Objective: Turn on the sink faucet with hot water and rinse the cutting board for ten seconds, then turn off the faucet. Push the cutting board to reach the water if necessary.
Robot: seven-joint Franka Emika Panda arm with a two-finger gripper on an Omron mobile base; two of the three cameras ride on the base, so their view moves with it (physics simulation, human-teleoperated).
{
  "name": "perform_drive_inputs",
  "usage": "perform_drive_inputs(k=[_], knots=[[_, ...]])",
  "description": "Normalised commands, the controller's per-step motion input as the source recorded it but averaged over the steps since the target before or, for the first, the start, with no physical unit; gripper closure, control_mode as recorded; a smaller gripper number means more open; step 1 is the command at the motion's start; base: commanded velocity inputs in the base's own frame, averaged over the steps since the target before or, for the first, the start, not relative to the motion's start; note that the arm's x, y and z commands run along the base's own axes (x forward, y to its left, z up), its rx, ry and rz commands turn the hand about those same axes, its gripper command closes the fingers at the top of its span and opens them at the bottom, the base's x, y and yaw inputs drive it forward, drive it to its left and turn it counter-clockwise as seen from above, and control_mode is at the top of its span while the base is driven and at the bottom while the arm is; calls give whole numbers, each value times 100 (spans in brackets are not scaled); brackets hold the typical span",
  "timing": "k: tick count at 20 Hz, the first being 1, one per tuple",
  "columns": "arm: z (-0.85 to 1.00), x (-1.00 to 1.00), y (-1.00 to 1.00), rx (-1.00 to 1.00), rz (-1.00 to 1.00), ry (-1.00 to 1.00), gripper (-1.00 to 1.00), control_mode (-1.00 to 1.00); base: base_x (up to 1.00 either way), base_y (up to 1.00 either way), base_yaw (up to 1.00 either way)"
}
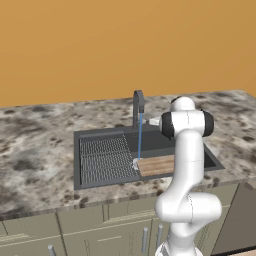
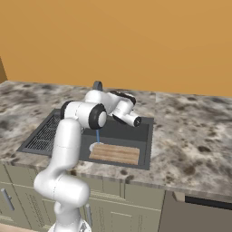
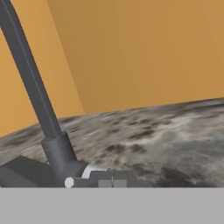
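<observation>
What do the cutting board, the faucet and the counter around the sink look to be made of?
The cutting board looks like light-brown wood: lengthwise slat lines, matte. The faucet looks like dark grey metal, slim and smooth, though the rendering leaves that open. The counter looks like stone, judging by its grey-brown mottling.

arm: white Franka, rises from the base, elbow bent high, forearm reaching toward 12 o'clock | wrist: roughly level, pointing left | hand (image 3: 109, 181): fingertips low in the hand view, close beside each other, whether closed or parted unclear | grasp: nothing seen held
</observation>
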Motion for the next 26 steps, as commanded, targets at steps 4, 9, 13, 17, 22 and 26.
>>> perform_drive_inputs(k=[4, 9, 13, 17, 22, 26], knots=[[0, 0, 10, 0, 0, 0, 100, -100, 0, 0, 0], [0, 0, 3, 0, 0, 0, 100, -100, 0, 0, 0], [0, 0, 8, 0, 0, 0, 100, -100, 0, 0, 0], [0, 0, 14, 0, 0, 0, 100, -100, 0, 0, 0], [0, 0, 27, 0, 0, 0, 100, -100, 0, 0, 0], [0, 0, 34, -1, 0, 0, 100, -100, 0, 0, 0]])
